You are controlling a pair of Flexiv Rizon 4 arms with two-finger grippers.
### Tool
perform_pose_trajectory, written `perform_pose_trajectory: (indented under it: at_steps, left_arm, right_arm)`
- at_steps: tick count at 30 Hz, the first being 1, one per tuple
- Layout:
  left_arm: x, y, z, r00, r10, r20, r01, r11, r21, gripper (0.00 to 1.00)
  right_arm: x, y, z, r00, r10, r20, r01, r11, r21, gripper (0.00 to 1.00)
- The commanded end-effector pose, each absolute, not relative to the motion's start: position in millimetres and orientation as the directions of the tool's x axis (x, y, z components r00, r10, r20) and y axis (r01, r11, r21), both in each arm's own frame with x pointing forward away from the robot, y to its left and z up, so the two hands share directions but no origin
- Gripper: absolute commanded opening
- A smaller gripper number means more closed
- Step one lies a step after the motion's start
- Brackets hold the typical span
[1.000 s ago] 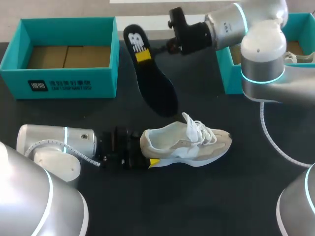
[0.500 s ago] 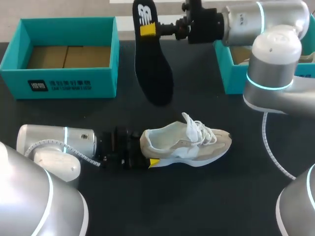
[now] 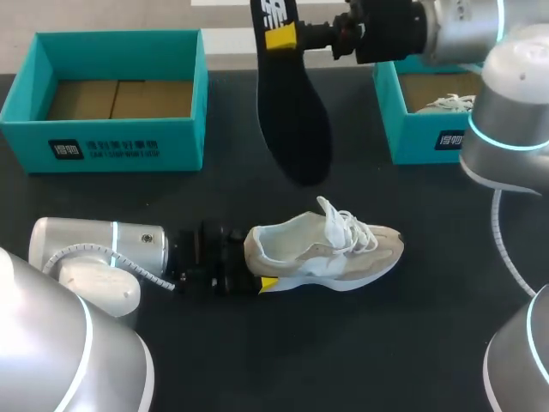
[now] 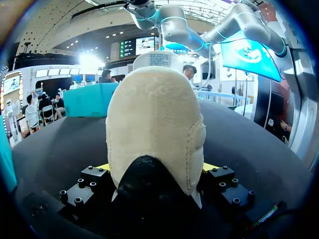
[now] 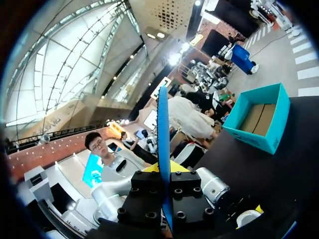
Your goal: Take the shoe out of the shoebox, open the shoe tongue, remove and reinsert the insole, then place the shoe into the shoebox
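Noted black insole (image 3: 296, 120) pinched edge-on between closed fingers of right gripper (image 3: 287, 36), hanging over far side of table (image 3: 386, 343), toe end apparently clear of it; shoe (image 3: 326, 253) upright mid-table, heel clamped in left gripper (image 4: 156, 172).

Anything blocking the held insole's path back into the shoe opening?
Nothing visible. The flat black insole hangs from the right gripper, beyond the cream sneaker, whose heel sits in the left gripper.
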State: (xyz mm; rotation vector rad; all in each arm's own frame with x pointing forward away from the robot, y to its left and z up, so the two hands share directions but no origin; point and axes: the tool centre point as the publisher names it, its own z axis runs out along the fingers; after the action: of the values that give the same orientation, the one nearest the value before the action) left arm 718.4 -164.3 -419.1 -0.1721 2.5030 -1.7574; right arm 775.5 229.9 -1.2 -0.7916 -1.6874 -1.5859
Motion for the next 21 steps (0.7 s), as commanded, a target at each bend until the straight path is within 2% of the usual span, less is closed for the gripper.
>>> perform_pose_trajectory:
  at_steps: [1, 5, 11, 21]
  left_arm:
    - [717.9, -164.6, -419.4, -0.991, -0.137, 0.0, -0.047, 0.339, -0.94, 0.0]
    - [717.9, -164.6, -419.4, -0.991, -0.137, 0.0, -0.047, 0.339, -0.94, 0.0]
    - [717.9, -164.6, -419.4, -0.991, -0.137, 0.0, -0.047, 0.339, -0.94, 0.0]
    - [717.9, -164.6, -419.4, -0.991, -0.137, 0.0, -0.047, 0.339, -0.94, 0.0]
  right_arm:
    - [752.1, 219.9, 2.6, -0.56, 0.037, 0.827, 0.828, 0.06, 0.558, 0.0]
    - [739.2, 220.1, 5.9, -0.548, 0.037, 0.836, 0.836, 0.062, 0.545, 0.0]
    - [725.3, 218.3, 9.2, -0.602, 0.123, 0.789, 0.797, 0.038, 0.603, 0.0]
    - [725.3, 218.3, 9.2, -0.602, 0.123, 0.789, 0.797, 0.038, 0.603, 0.0]
